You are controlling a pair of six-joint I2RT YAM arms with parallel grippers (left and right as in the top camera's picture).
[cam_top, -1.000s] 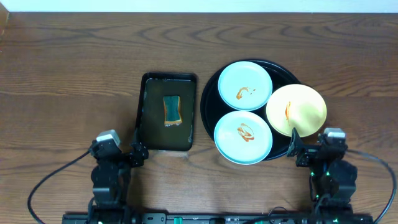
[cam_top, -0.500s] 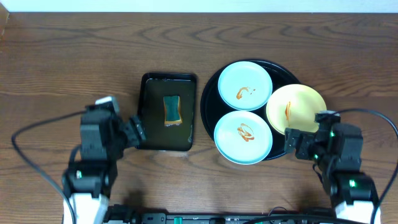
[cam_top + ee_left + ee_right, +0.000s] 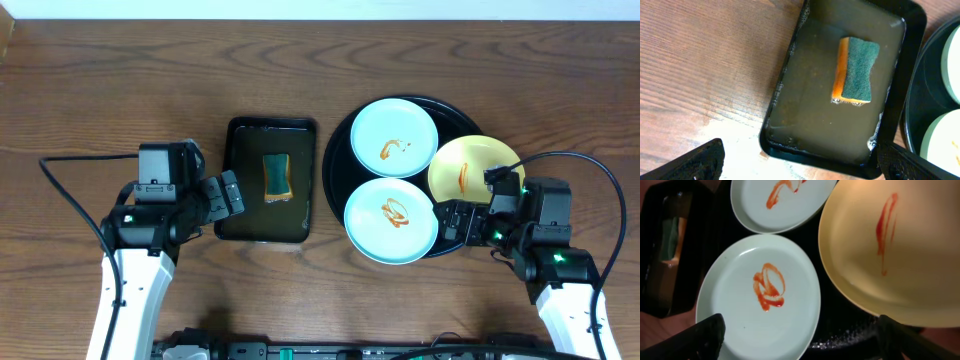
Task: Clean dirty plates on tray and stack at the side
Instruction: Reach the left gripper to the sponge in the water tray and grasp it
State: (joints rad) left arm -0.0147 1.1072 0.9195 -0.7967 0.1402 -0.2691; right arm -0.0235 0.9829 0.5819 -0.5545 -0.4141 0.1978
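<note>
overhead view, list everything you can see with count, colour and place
far mint-green plate: 1, orange sauce squiggle, far side of the tray
near mint-green plate: 1, orange sauce squiggle, near side of the tray
yellow plate: 1, red-orange streak, right side of the tray
tray: 1, glossy black, right of centre
basin: 1, black, holds murky water, left of the tray
sponge: 1, green over orange, in the basin
tabletop: brown wood
left gripper: open, by the basin's left edge
right gripper: open, at the tray's near right rim
</note>
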